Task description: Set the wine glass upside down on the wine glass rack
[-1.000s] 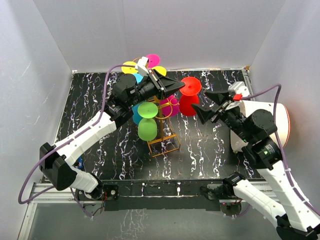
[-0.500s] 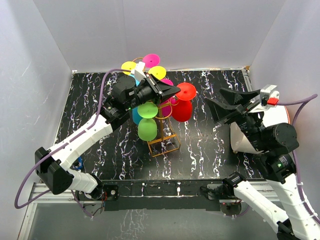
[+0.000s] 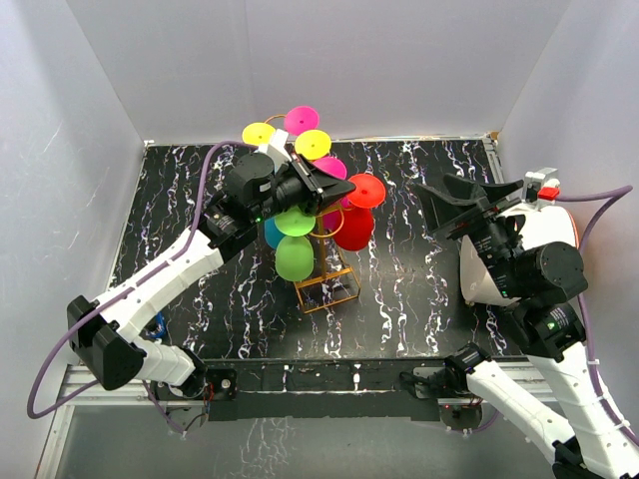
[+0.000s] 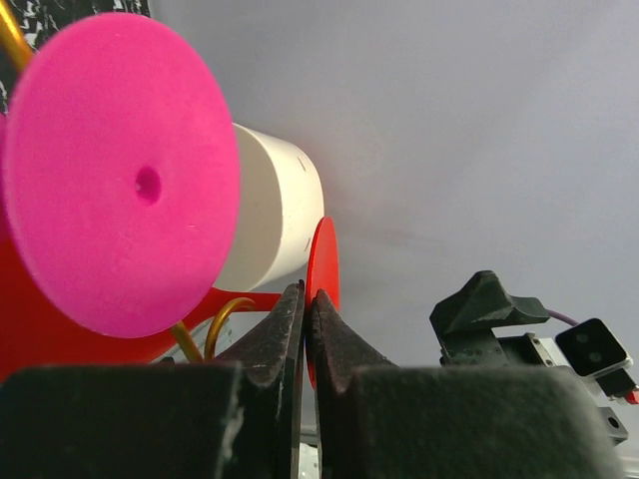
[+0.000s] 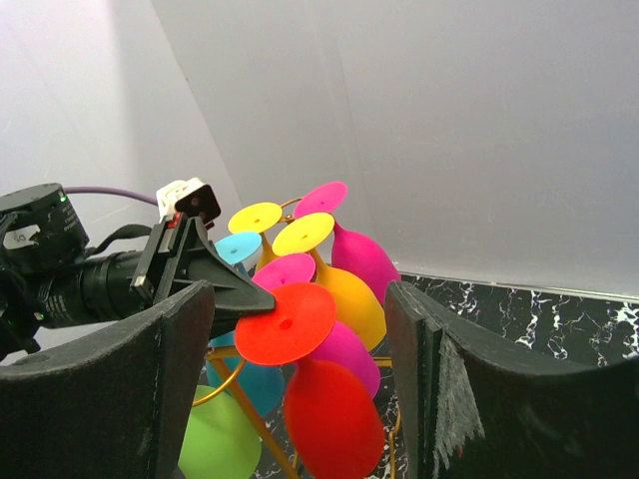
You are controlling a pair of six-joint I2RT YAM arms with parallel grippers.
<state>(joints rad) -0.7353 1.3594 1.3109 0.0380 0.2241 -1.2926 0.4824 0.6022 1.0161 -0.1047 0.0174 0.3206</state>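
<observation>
- Fingers (image 4: 287,324) of your left gripper (image 3: 343,188) pinch the foot of the red wine glass (image 3: 356,228) at the wine glass rack (image 3: 328,284).
- Your right gripper (image 3: 429,205) hangs spread wide, well apart.

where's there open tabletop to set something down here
The black marbled table is bare on the near side between the base of the golden wire rack and the right arm, and in the far-left corner beyond the left arm. It is crowded at the bright coloured glasses hung on the rack, where the left gripper pinches the red wine glass.
</observation>
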